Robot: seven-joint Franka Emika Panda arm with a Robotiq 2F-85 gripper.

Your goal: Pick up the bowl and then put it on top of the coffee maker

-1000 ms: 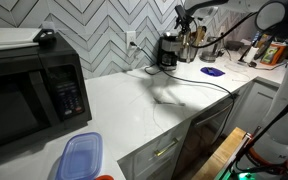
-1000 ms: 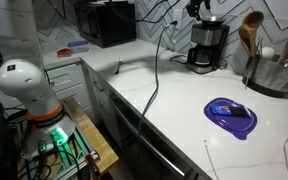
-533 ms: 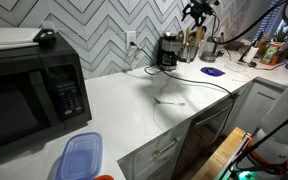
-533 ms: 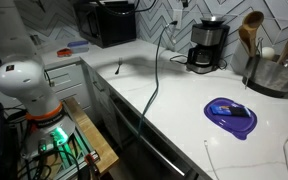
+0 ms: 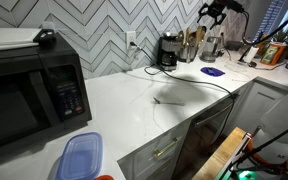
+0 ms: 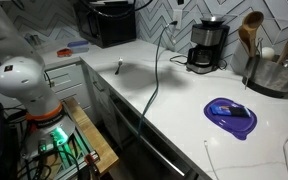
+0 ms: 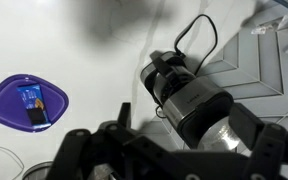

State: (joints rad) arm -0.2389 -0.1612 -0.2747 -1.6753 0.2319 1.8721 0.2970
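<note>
The coffee maker is small and black and stands at the back of the white counter by the tiled wall; it also shows in the other exterior view. In the wrist view it lies below me, with the shiny silver bowl resting on its top. My gripper hangs high above the counter, away from the coffee maker. In the wrist view its fingers are spread wide, open and empty.
A flat dark-blue disc with a dark object on it lies on the counter. A large black microwave and a translucent blue container stand at one end. A steel pot with utensils is near the coffee maker. A cable crosses the counter.
My gripper has lifted off the top of the coffee maker and moved up and away from it, leaving one exterior view. The bowl stays on the coffee maker.
</note>
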